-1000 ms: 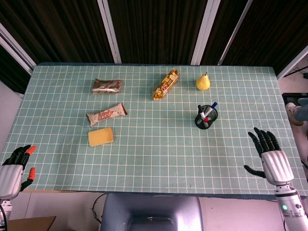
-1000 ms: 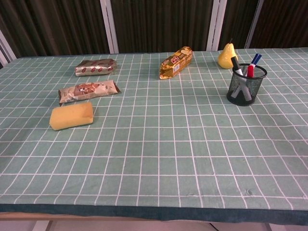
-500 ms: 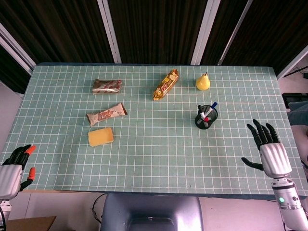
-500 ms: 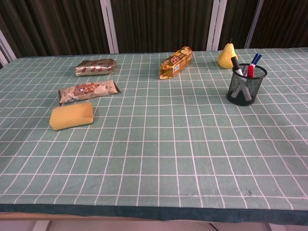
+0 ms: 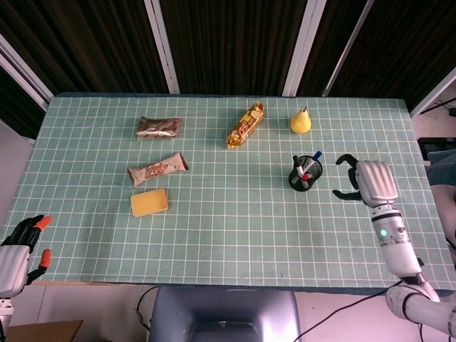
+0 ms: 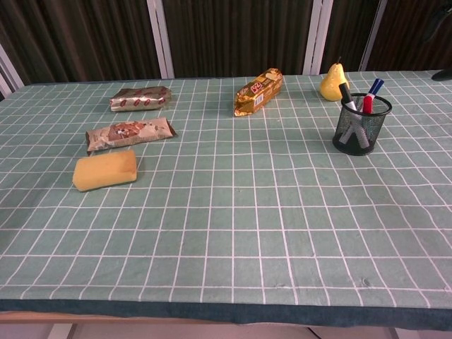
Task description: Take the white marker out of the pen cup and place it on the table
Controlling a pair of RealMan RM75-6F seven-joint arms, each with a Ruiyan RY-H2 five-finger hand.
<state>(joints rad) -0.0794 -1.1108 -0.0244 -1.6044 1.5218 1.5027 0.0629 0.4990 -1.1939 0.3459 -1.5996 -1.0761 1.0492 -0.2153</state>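
Observation:
The black mesh pen cup [image 5: 305,174] stands on the right half of the table, and the chest view shows the pen cup [image 6: 361,124] too. The white marker [image 6: 349,103] with a black cap leans left inside it, beside a red-capped and a blue-capped marker. In the head view the white marker [image 5: 300,167] shows from above. My right hand [image 5: 365,179] hovers just right of the cup, fingers apart and curved toward it, holding nothing and not touching it. Only a dark sliver of it shows at the chest view's right edge. My left hand [image 5: 19,244] hovers at the near left corner, empty.
A yellow pear [image 5: 300,122] lies behind the cup. A gold snack pack [image 5: 246,125] is at the back centre. Two wrapped bars [image 5: 157,127] [image 5: 157,169] and a yellow sponge [image 5: 149,202] lie on the left. Green gridded mat [image 5: 235,228] covers the table.
My right hand has moved from the near right edge forward and left to beside the pen cup, its fingers now curling toward it. The left hand has barely moved.

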